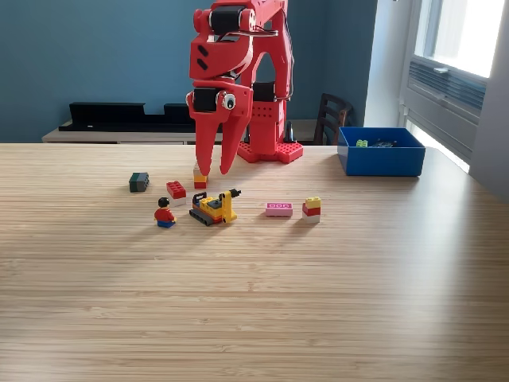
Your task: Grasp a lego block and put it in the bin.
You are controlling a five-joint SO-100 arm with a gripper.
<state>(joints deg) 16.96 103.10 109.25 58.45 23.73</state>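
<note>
My red gripper hangs point-down over the table in the exterior view, its two fingers slightly apart with nothing between them. Just behind the fingertip at the left of the view stands a small white, yellow and red block stack; whether they touch is unclear. Other lego pieces lie in front: a red-and-white block, a pink block, and a yellow, red and white block. The blue bin stands at the back right, well apart from the gripper, with a few small pieces inside.
A dark green block lies at the left. A minifigure and a yellow toy vehicle stand below the gripper. The arm's red studded base is behind, and a dark chair stands past the table's far edge.
</note>
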